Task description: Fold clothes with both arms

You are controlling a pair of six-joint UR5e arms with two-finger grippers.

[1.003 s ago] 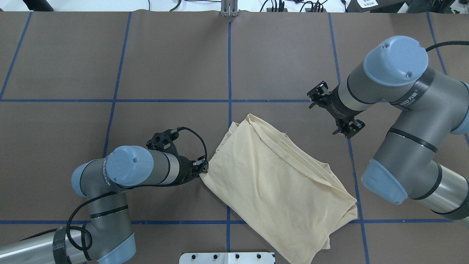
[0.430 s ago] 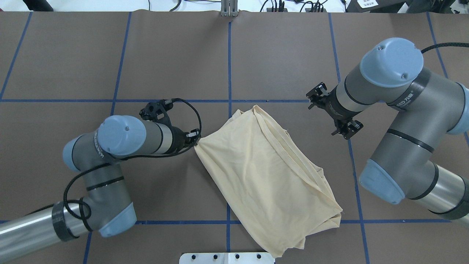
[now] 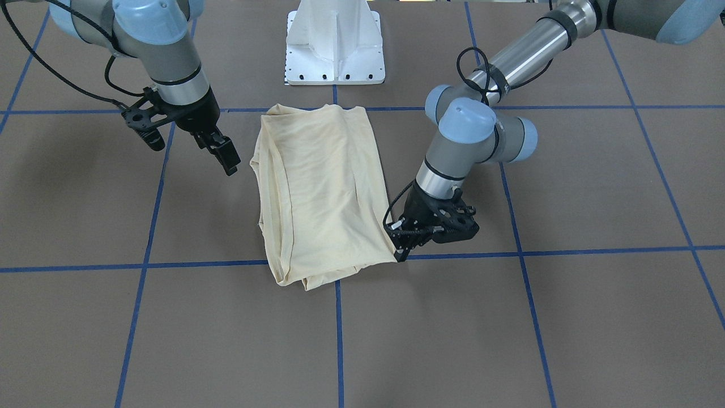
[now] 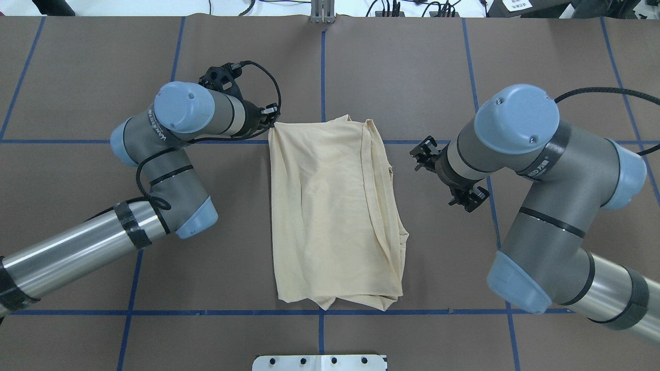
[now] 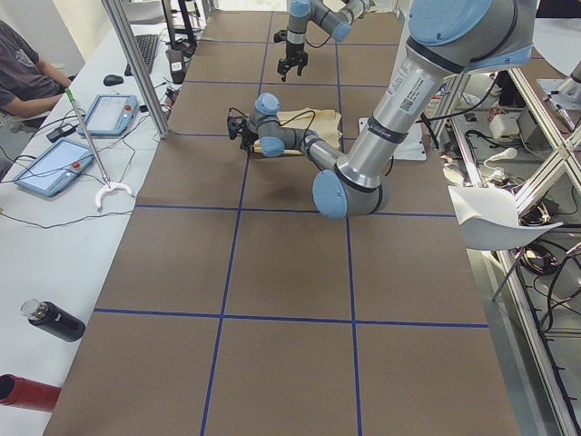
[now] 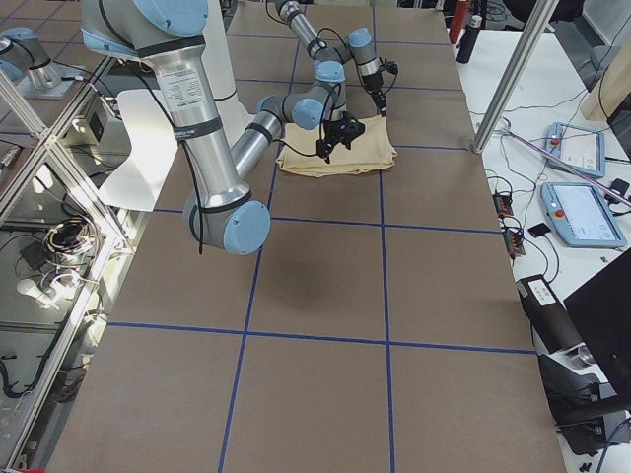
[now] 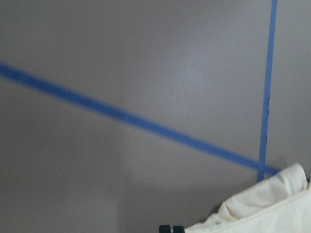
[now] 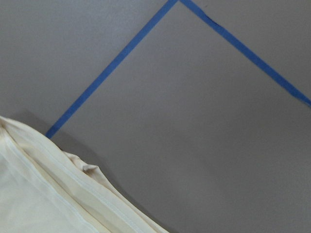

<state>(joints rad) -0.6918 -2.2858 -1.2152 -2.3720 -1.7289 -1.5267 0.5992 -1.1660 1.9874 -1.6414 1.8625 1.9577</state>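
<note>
You seem mid-fold: left gripper (image 3: pixel 401 250) clamps the T-shirt (image 3: pixel 323 187) corner and should let go next; right gripper (image 3: pixel 228 163) (open) should then go to the diagonally opposite corner.

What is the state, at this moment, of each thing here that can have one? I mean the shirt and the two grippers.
T-shirt: folded into a rough rectangle, lying flat on the table, print not showing.
left gripper: shut on one corner of the T-shirt, low at the table.
right gripper: looks open and empty, hovering beside the T-shirt, not touching it.
</note>
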